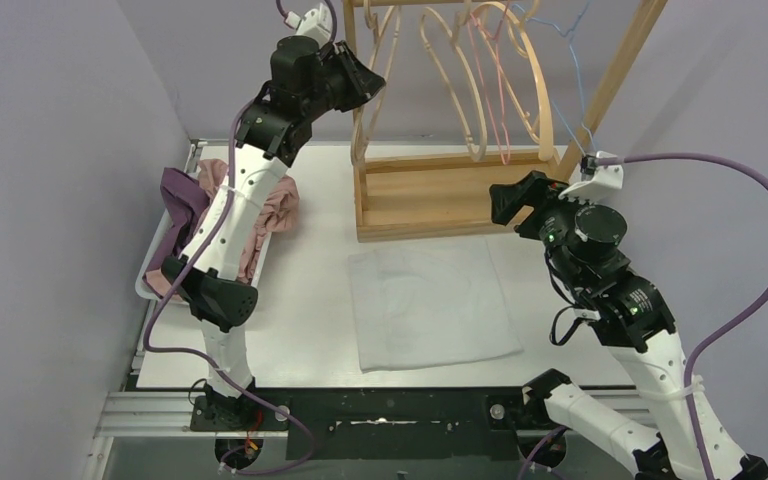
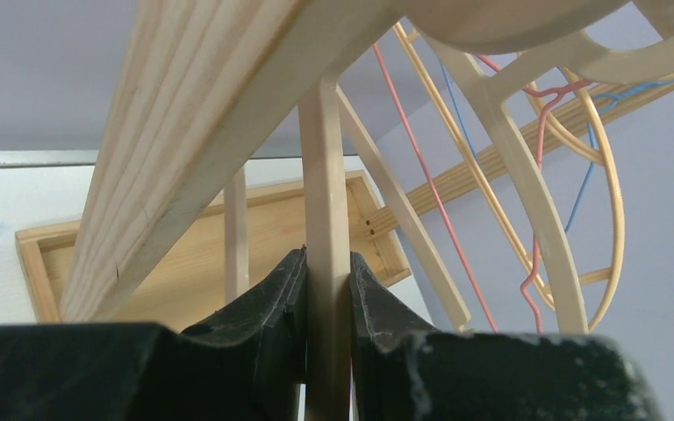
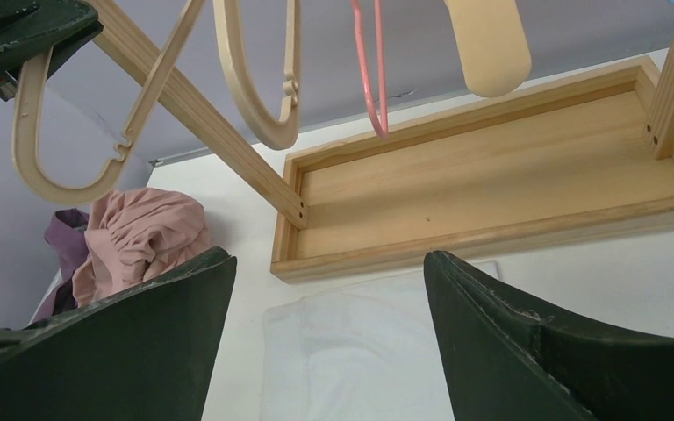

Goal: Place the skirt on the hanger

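- Left end effector [image 2: 326, 267]: raised at the light wooden hanger rack [image 1: 430, 195], jaws pinching a strip of a pale wooden hanger [image 2: 323, 175].
- Right end effector [image 3: 329, 263]: jaws spread wide, gripping nothing, above the rack's near edge.
- White fabric skirt [image 1: 430, 305]: flat on the white table [image 1: 300, 330], just before the rack.
- Pink and purple crumpled garments [image 1: 278, 205]: heaped at the table's left.

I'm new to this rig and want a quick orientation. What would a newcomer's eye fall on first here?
The left hand, raised at the left end of the wooden hanger rack, is clamped on a pale wooden hanger. A white folded skirt lies flat on the table in front of the rack, with the open right hand hovering near the rack's right end. A heap of crumpled pink and purple clothes sits at the table's left edge.
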`<state>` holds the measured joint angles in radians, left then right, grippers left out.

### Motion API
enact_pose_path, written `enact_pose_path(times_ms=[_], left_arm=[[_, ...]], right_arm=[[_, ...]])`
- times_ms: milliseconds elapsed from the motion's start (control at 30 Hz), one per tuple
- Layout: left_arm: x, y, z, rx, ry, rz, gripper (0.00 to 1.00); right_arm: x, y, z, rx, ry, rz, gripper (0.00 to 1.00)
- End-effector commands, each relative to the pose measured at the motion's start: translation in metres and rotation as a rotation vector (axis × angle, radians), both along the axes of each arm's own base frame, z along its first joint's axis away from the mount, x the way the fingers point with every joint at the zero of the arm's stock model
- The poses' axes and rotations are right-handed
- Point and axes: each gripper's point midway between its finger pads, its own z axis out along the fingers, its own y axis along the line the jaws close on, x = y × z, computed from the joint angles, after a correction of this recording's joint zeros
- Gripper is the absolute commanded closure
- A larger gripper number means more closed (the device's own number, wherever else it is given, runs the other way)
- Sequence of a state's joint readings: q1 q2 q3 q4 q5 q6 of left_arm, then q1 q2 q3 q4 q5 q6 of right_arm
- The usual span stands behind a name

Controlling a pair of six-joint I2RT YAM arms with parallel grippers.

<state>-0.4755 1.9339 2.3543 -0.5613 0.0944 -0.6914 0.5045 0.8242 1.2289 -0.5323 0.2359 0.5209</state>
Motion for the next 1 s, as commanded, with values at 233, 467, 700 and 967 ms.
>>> enact_pose_path(times_ms=[233,467,700,967], left_arm=[[-0.032,0.027,0.107,0.053,-0.36,0.051,1.0],[-0.053,0.04,0.111,0.054,-0.348,0.062,1.0],[-0.088,0.05,0.082,0.102,-0.29,0.019,1.0],[-0.133,0.091,0.025,0.192,-0.194,0.081,1.0]], right_arm=[[-0.003,-0.005,0.007,0.022,-0.027,-0.015,0.2],[-0.002,-0.001,0.01,0.023,-0.037,0.003,0.19],[-0.002,0.013,0.013,0.01,-0.06,0.079,0.18],[0.002,0.043,0.014,0.002,-0.052,0.223,0.17]])
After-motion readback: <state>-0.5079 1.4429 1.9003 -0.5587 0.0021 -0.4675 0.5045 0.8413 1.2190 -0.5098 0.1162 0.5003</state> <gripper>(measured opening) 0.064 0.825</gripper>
